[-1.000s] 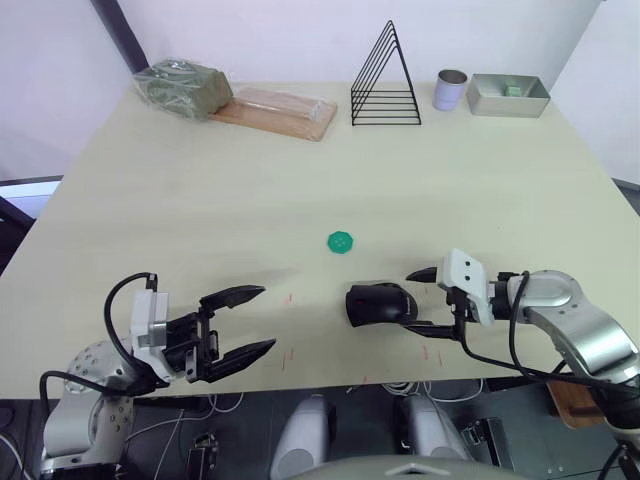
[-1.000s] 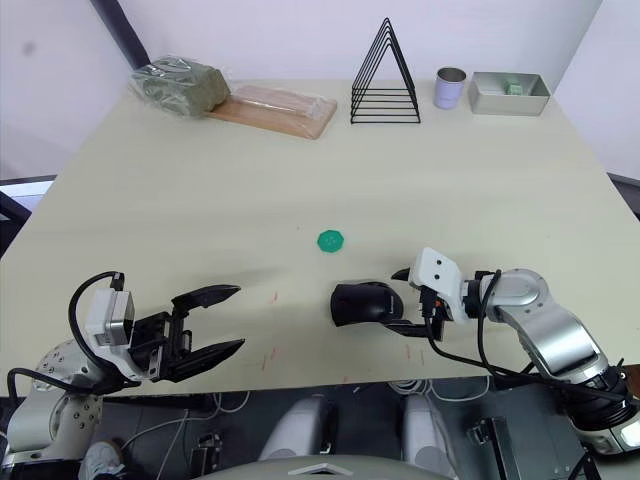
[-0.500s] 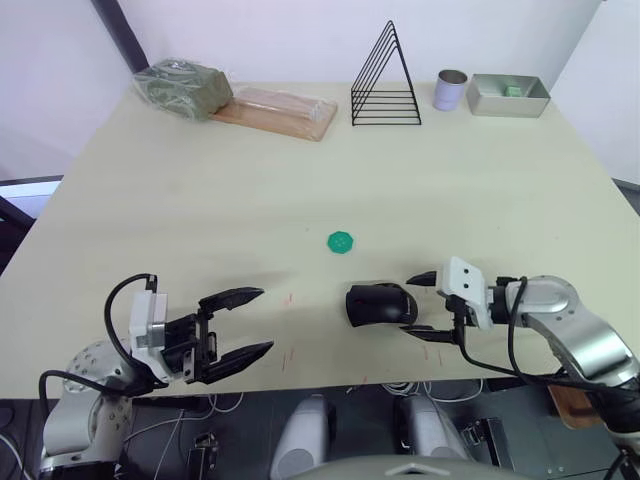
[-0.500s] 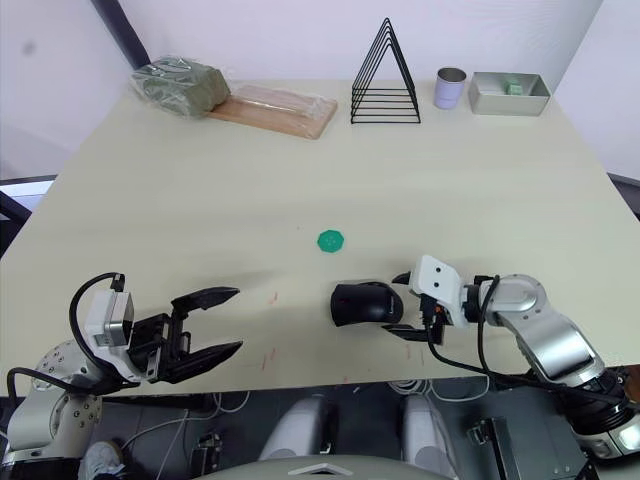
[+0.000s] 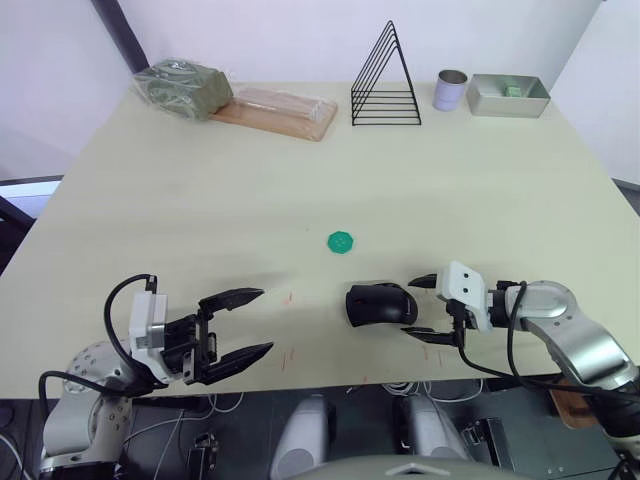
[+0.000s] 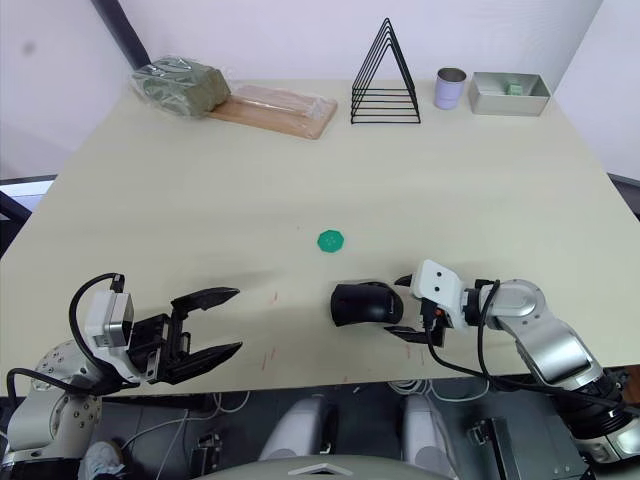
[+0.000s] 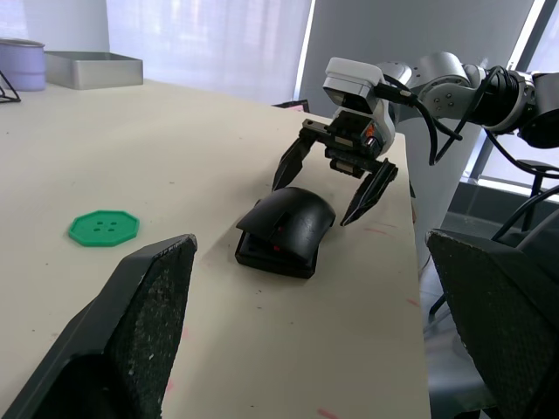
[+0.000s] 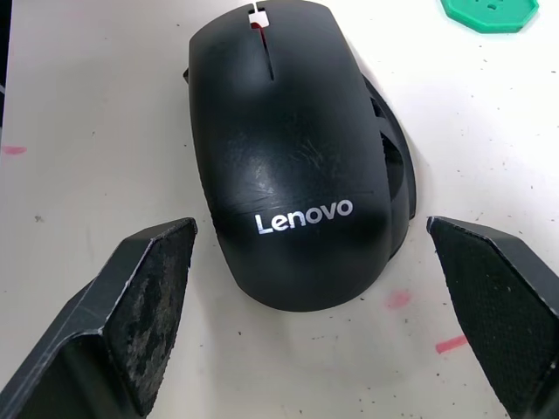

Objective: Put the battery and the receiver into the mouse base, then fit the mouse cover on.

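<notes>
Black mouse cover (image 8: 284, 166) atop mouse base (image 8: 397, 170), skewed, Lenovo logo.

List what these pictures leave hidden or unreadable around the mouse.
- Battery and receiver: the mouse cover lies over the mouse base, so the compartment is hidden.
- Cover fit: in the right wrist view it sits skewed on the base; whether it has latched cannot be told.
- Contents of the metal tin: too small in the head views.
</notes>
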Robot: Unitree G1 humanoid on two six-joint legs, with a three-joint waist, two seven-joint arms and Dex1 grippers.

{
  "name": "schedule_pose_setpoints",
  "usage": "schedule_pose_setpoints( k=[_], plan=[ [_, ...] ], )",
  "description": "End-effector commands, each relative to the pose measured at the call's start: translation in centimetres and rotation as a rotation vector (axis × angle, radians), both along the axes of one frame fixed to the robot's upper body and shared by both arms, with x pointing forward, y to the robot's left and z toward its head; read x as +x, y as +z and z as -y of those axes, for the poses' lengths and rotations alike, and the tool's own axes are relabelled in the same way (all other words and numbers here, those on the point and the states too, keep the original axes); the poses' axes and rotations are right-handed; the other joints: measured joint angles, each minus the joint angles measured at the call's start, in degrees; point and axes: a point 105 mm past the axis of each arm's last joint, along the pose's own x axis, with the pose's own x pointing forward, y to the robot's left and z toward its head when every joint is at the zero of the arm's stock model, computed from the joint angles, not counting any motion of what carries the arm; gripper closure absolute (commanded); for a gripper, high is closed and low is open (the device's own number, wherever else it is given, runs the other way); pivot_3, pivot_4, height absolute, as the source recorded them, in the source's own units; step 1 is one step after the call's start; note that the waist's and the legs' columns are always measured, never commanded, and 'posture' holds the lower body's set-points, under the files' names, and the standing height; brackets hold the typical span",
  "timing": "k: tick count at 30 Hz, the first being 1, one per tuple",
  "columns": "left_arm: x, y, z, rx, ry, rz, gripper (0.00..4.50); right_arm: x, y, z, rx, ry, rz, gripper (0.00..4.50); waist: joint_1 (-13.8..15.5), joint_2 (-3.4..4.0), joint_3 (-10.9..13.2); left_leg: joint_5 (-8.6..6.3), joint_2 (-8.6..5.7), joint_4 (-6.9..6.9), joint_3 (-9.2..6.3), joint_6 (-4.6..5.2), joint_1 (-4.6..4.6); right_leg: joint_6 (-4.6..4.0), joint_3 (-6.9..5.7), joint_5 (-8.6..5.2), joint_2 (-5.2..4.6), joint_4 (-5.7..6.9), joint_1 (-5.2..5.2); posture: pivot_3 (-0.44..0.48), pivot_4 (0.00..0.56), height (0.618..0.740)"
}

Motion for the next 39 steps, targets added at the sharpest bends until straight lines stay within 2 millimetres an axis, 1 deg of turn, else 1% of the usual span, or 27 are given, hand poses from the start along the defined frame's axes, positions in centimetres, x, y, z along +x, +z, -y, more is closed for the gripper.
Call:
schedule_pose_setpoints(
  k=[1,15,24,27,28,30,31,32,34,39],
  plan=[
    [-0.03,0.46,0.05,0.018,-0.005,0.033,0.00,-0.01,0.50,-0.34,0.018,0.013,0.027,0.05,0.0,0.01,0.0,0.00,0.00,0.00,0.00,0.00,0.00,0.00,0.00,0.00,0.00,0.00,0.00,0.000,0.150,0.740],
    [-0.10,0.38,0.13,0.020,-0.005,0.034,0.00,-0.07,0.67,-0.87,0.028,0.032,0.023,0.05,0.0,0.00,0.0,0.00,0.00,0.00,0.00,0.00,0.01,0.00,0.00,0.00,0.00,0.01,0.00,0.000,0.150,0.740],
    [-0.17,0.10,0.05,0.025,-0.003,0.033,0.00,-0.12,0.60,-0.87,0.025,0.036,0.022,0.05,0.0,0.00,0.0,0.00,-0.01,0.00,0.01,0.00,0.01,0.00,0.00,0.00,0.00,0.02,0.00,0.000,0.150,0.740],
    [-0.13,0.06,0.03,0.026,-0.003,0.033,0.00,-0.10,0.60,-0.85,0.025,0.035,0.023,0.83,0.0,0.00,0.0,0.00,-0.01,0.00,0.01,0.00,0.01,0.00,0.00,0.00,0.00,0.02,0.00,0.000,0.150,0.740],
    [-0.11,0.05,0.02,0.027,-0.002,0.034,0.00,-0.11,0.60,-0.86,0.024,0.035,0.023,1.17,0.0,0.00,0.0,0.00,-0.01,0.00,0.01,0.00,0.01,0.00,0.00,0.00,0.00,0.02,0.00,0.000,0.150,0.740],
    [0.00,0.06,0.06,0.029,-0.002,0.036,0.00,-0.05,0.63,-0.86,0.024,0.034,0.025,1.17,0.0,0.00,0.0,0.00,-0.01,0.00,0.01,0.00,0.02,0.00,0.00,0.00,0.00,0.02,0.01,0.000,0.150,0.740],
    [0.03,0.07,0.08,0.030,-0.002,0.037,0.00,-0.02,0.64,-0.85,0.024,0.032,0.026,1.48,0.0,0.00,0.0,0.00,-0.01,0.00,0.01,0.00,0.02,0.00,0.00,0.00,0.00,0.02,0.01,0.000,0.150,0.740],
    [0.05,0.09,0.09,0.030,-0.002,0.037,0.00,-0.01,0.65,-0.85,0.024,0.032,0.026,1.60,0.0,0.00,0.0,0.00,-0.01,0.00,0.01,0.00,0.02,0.00,0.00,0.00,0.01,0.02,0.01,0.000,0.150,0.740],
    [0.07,0.11,0.08,0.030,-0.002,0.037,0.00,-0.01,0.67,-0.88,0.024,0.032,0.028,2.17,0.0,-0.02,0.0,0.00,-0.01,0.00,0.01,0.00,0.02,0.00,0.00,0.00,0.01,0.02,0.01,0.000,0.150,0.740],
    [0.18,0.27,0.18,0.031,-0.003,0.039,0.00,0.03,0.78,-0.92,0.023,0.033,0.035,2.17,0.0,-0.02,0.0,0.00,-0.01,0.00,0.01,0.00,0.03,0.00,0.00,0.00,0.01,0.04,0.01,0.000,0.150,0.740]
  ],
)
